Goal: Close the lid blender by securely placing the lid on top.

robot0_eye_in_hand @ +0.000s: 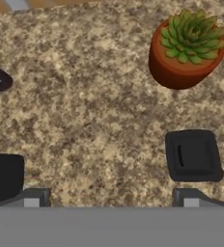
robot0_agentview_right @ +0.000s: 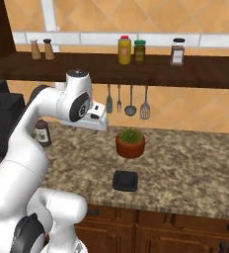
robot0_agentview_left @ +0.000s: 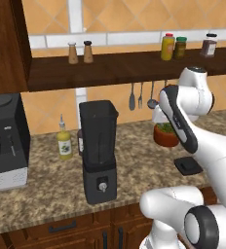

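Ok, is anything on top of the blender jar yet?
No. The blender has an open rim; the lid lies flat on the counter near the plant. The jar's inside is too dark to judge.

The blender [robot0_agentview_left: 99,151] is standing upright on the speckled stone counter [robot0_agentview_left: 47,187], its dark smoky jar open at the top and widening upward from a black boxy base with a small silver knob. The lid [robot0_agentview_right: 125,181], a flat black square cap with rounded corners, is lying flat near the counter's front edge, well apart from the blender.
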